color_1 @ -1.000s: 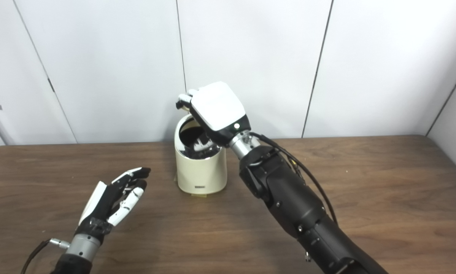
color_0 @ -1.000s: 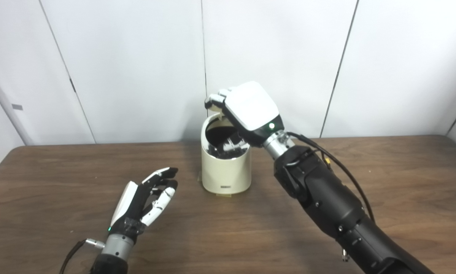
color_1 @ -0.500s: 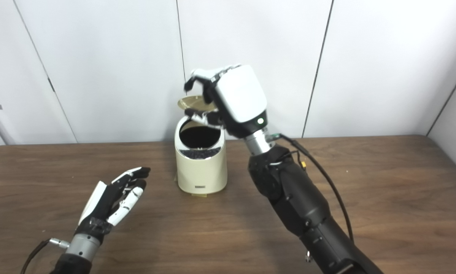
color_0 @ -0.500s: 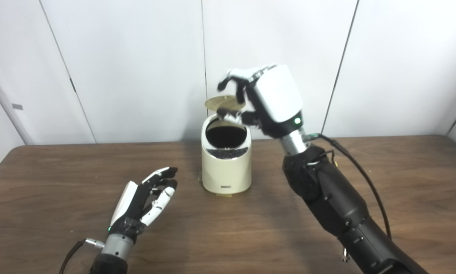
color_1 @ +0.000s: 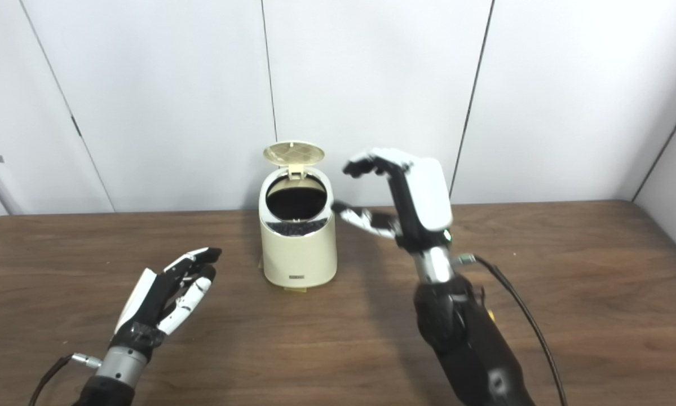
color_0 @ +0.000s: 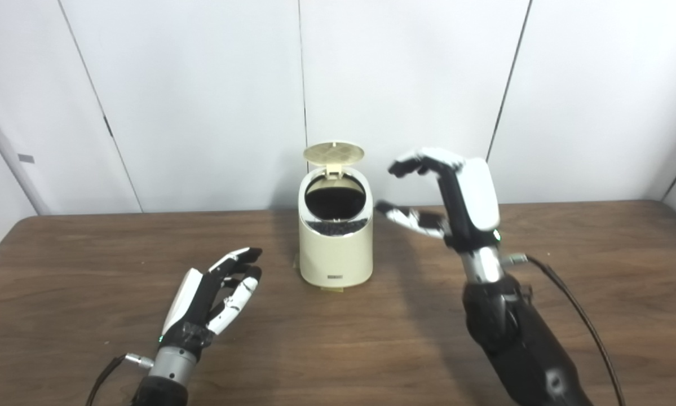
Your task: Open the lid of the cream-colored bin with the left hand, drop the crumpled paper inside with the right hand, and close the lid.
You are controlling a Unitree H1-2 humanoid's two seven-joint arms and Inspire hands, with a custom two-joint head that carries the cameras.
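The cream-colored bin (color_0: 335,239) stands upright on the brown wooden table (color_0: 569,293), near its far edge and about midway across, its long axis vertical and its small front label facing the cameras. Its round lid (color_0: 334,153) is swung up on the rear hinge and stands nearly on edge behind the opening, ribbed underside toward the cameras, so the dark interior (color_0: 335,198) shows; whether the crumpled paper lies inside cannot be told from either view. The right hand (color_0: 450,194) is raised just to the right of the bin, at about the height of its rim, palm turned toward it, fingers (color_0: 414,164) curled but spread and thumb (color_0: 408,216) reaching toward the bin's upper wall without touching; it holds nothing. The left hand (color_0: 216,293) rests low over the table to the front left of the bin, well apart from it, fingers loosely spread and pointing up and toward the bin, empty as well. The right eye view shows a narrower gap between thumb and bin wall than the left eye view; the left eye view sets the lid against the dark wall seam (color_0: 303,73).
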